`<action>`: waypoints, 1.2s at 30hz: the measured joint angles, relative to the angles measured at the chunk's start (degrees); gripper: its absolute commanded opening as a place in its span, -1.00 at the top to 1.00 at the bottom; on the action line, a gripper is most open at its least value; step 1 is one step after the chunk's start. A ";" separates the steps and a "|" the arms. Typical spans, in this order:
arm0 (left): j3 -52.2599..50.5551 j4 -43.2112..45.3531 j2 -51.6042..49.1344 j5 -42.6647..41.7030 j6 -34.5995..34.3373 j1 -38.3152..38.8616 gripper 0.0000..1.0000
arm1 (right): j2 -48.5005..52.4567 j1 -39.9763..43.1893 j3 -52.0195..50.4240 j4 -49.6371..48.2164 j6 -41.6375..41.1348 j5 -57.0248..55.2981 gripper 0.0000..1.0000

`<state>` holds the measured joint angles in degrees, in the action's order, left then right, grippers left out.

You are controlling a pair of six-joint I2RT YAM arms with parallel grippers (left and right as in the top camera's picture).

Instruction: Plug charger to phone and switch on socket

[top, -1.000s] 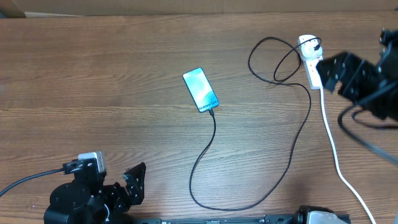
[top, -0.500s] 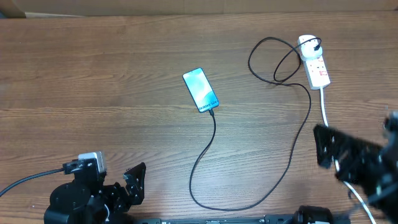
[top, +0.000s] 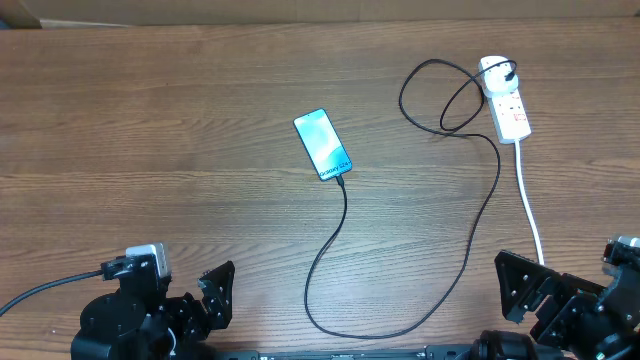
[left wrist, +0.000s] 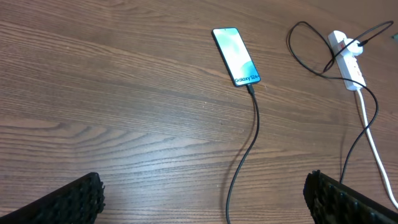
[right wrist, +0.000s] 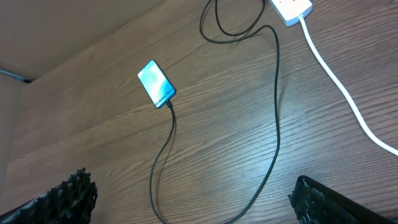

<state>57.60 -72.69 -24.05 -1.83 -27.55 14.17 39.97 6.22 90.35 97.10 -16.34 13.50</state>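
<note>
Since the phone (top: 323,144) lies flat near the middle of the table (top: 150,120) with its bright screen up, I can see it well from all three cameras. The charger (top: 345,215) meets the phone at the short edge with the small dark words. Its tip (left wrist: 250,88) looks pushed in there, so I think the plugging part is done.

From the phone the thin black cable runs down toward my side, bends round, and climbs to the socket (top: 506,108) at the far right. There it makes a loop just beside the strip. I cannot tell if the red switch is on or off, it is too small.

The thick white cord (top: 532,215) runs from the socket down toward the right gripper (right wrist: 193,183). That gripper hovers high at the near edge, well apart from the socket, fingers wide apart and holding nothing. The left gripper (left wrist: 202,180) waits at the near left, also spread wide and empty.

Nothing blocks the way to the socket. If I reach for it, I must watch the loop and the white cord.
</note>
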 measured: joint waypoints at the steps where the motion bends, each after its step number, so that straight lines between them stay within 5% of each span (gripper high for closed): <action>1: 0.00 0.00 0.00 0.00 0.00 0.00 -0.99 | 0.00 0.00 0.00 0.02 0.00 -0.24 -1.00; 20: 0.00 -0.20 0.00 0.00 0.00 0.00 -0.99 | -0.04 0.00 -4.28 -1.09 0.66 0.11 -1.00; 36: -0.04 -0.90 0.00 0.02 0.00 0.00 -0.99 | -22.14 -3.93 -41.24 -44.50 7.37 1.01 -1.00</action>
<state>57.56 -73.58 -24.05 -1.80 -27.55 14.17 17.82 2.28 49.10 52.60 -8.97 14.50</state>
